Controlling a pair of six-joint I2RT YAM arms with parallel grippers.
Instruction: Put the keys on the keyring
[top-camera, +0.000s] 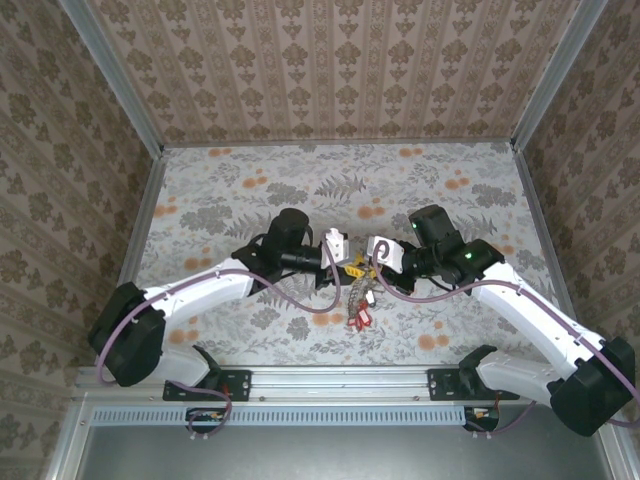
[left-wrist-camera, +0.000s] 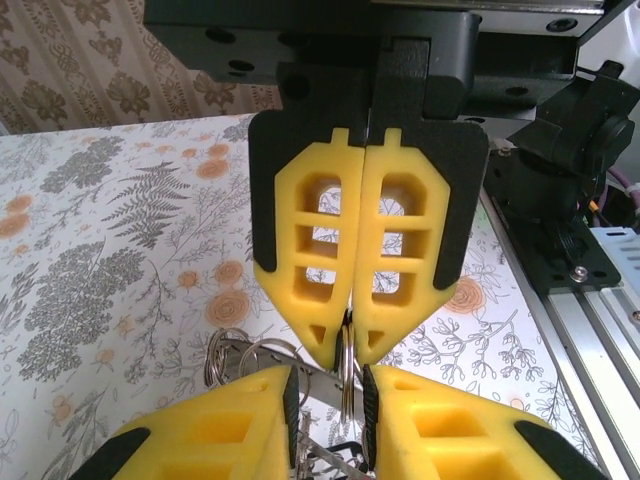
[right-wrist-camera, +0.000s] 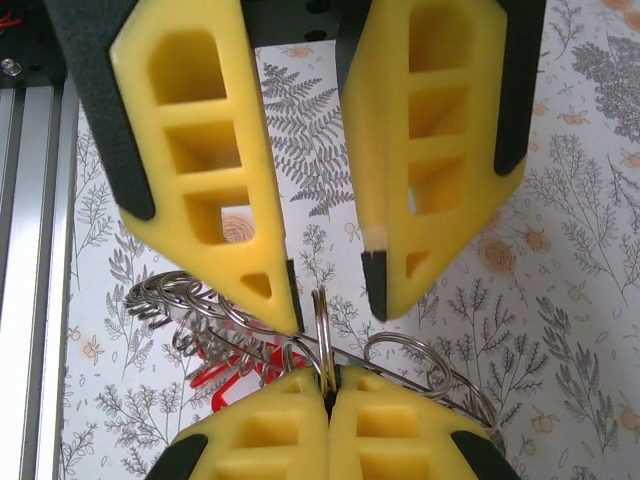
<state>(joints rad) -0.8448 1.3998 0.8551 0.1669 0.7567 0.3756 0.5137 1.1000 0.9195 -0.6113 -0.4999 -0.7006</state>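
Note:
The keyring is a thin metal split ring seen edge-on, standing upright above the table. My right gripper is shut on its lower edge. My left gripper faces it, open, with the keyring in the gap between its pads and no pad pressing on it. In the top view both grippers, left and right, meet tip to tip at the table's middle. The keys hang below them in a bunch; a red one shows among several small wire rings.
The floral tablecloth lies all around the bunch. The aluminium rail runs along the near edge, with a black arm base on it. Patterned walls close in the left, back and right sides.

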